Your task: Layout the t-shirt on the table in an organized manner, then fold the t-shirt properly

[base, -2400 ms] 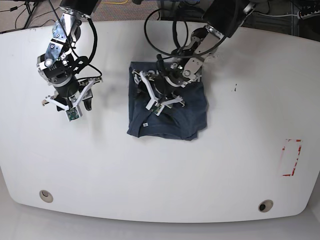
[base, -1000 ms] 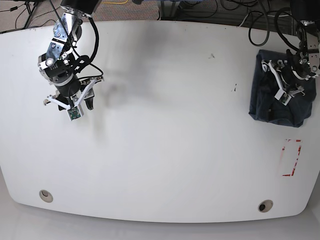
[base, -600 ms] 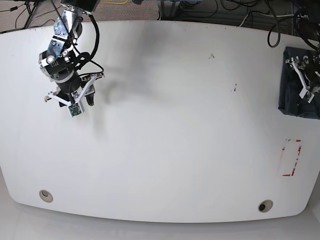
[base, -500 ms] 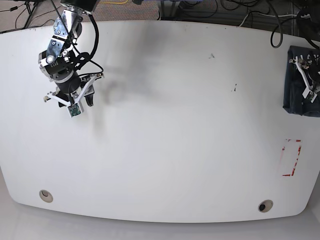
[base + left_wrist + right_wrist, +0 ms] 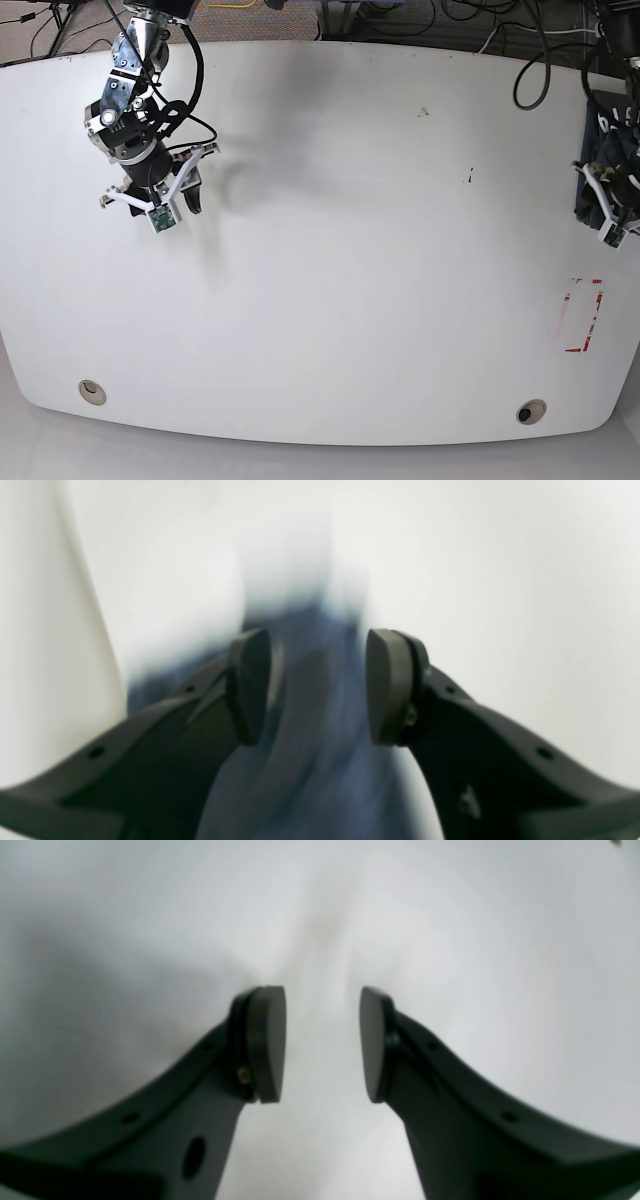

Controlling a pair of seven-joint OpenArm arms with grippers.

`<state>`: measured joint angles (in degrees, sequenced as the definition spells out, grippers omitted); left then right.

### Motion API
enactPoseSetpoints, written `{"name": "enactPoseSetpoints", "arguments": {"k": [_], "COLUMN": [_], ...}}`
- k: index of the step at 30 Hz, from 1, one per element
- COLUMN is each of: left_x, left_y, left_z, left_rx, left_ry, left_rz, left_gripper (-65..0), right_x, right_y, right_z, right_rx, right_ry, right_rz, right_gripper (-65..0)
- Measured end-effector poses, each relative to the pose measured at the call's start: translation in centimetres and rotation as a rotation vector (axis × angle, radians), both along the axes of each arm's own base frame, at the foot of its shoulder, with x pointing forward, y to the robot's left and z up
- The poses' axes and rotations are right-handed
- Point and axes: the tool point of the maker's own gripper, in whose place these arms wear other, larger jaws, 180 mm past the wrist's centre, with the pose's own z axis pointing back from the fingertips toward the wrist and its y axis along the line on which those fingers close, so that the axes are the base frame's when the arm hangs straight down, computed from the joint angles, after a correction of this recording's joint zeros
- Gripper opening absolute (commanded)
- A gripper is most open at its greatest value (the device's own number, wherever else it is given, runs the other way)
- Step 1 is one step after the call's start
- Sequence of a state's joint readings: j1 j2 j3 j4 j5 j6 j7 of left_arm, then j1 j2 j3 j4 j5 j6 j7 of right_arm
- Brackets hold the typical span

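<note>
Left gripper hangs at the table's right edge, part open and empty above 1 t-shirt; right gripper, near the far-left corner, gapes empty.

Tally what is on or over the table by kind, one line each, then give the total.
t-shirt: 1
grippers, left gripper and right gripper: 2
grommet holes: 2
red rectangle mark: 1
Total: 6
</note>
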<state>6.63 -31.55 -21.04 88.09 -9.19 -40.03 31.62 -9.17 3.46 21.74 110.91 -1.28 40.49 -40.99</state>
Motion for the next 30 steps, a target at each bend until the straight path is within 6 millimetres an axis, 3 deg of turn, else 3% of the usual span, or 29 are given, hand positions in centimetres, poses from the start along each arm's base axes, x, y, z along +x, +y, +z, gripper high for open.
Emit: {"name": "enactPoseSetpoints", "arguments": {"k": [4,9,14,19,24,30], "left_x": [1.1,3.1,2.5,-1.6,-6.7,-14.0], "left_y": [-3.6,-8.2,-14.0,-17.2,-19.5,-20.0], "left_z": [0.4,1.8,1.9,-1.4,-2.1,-3.1], "left_rx": [-0.02,-0.146,-0.284,-0.306,-0.319,-0.314], "left_ry": [-0.068,-0.279,-0.404,-0.313,-0.229,-0.092], "left_rz": [-0.027,0.014,-0.07,-0.071,-0.1,-0.082], "left_gripper": [-36.3,-36.3,-36.3,-36.3,-36.3,-36.3], "right_x": [0.4,0.8,-0.3,-2.8,-6.9,-12.6], "right_y": [-0.2,0.6,1.6,1.5,1.6,2.9], "right_z": [0.6,0.4,-1.4,-3.2,-5.0,-4.1], "right_rx": [-0.033,0.008,0.086,0.104,0.099,0.129], "right_ry": [-0.064,-0.15,-0.168,-0.135,-0.018,0.081], "right_rz": [0.009,0.034,0.053,0.04,0.015,0.023], "right_gripper": [-41.2,-41.2,-41.2,-41.2,-41.2,-41.2]}}
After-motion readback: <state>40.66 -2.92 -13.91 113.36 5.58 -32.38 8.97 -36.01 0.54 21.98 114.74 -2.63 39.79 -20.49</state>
